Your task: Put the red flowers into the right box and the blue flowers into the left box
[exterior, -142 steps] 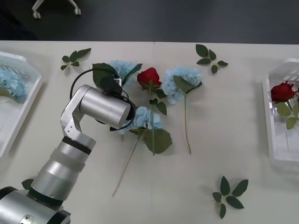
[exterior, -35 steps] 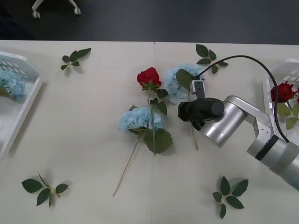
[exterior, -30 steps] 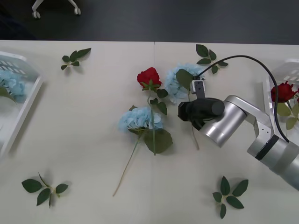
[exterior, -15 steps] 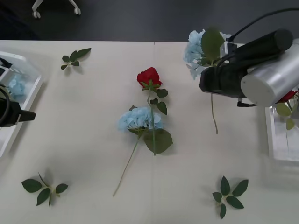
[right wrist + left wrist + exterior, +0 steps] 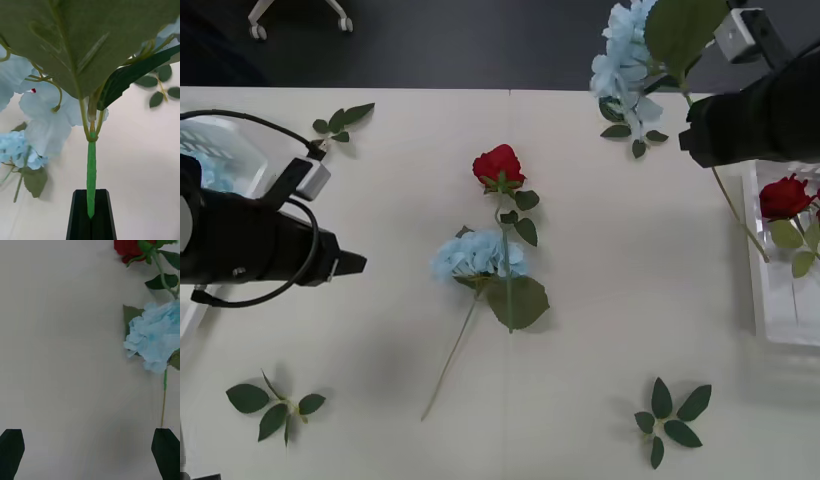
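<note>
The left box (image 5: 220, 135) sat at the table's far left, the right box (image 5: 780, 250) opposite. The right gripper (image 5: 90, 213), clamped on a blue flower's (image 5: 625, 60) stem, held it aloft; probably light, floppy, best pinched low. The left gripper (image 5: 90, 450) hovered open. No writing was visible

I count four blue flowers — one (image 5: 627, 55) raised in my right gripper (image 5: 90, 213), one (image 5: 478, 254) on the table, two (image 5: 216, 168) in the left box (image 5: 242, 128) — two red flowers (image 5: 498, 164) (image 5: 784, 196), four leaf sprigs (image 5: 342, 123), and two boxes (image 5: 760, 270).
</note>
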Robot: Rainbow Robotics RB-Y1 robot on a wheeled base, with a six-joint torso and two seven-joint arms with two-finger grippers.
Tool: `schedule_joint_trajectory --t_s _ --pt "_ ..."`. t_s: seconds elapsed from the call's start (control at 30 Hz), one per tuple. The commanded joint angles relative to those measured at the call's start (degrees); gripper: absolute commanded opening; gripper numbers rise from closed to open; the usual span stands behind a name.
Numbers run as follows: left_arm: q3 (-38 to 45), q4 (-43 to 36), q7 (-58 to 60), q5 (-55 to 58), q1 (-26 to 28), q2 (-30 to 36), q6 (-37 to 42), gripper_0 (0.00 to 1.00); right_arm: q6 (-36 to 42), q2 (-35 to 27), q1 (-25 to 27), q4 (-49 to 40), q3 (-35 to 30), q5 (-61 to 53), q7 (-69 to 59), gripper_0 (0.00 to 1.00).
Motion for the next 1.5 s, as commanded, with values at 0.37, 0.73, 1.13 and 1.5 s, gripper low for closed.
schedule_joint_trajectory --t_s 0.37,0.73,1.13,1.5 --pt "5.5 0.9 -14.2 21.4 -1.9 1.1 0.2 1.00 -49.1 -8.8 17.0 -2.9 8.8 -18.2 32.0 0.00" --pt "13.4 9.9 -31.3 38.4 -3.1 1.1 -0.7 1.00 -74.0 -9.7 10.5 -4.6 34.4 -23.6 50.7 0.00" --pt "15.7 16.6 -38.2 52.4 -3.2 4.5 -0.3 1.00 -85.6 -1.5 4.5 -1.8 44.8 -23.4 57.8 0.00" --pt "15.2 24.8 -46.9 58.2 -3.3 6.5 3.6 1.00 -92.5 4.8 -5.2 3.6 52.4 -23.7 57.7 0.00"
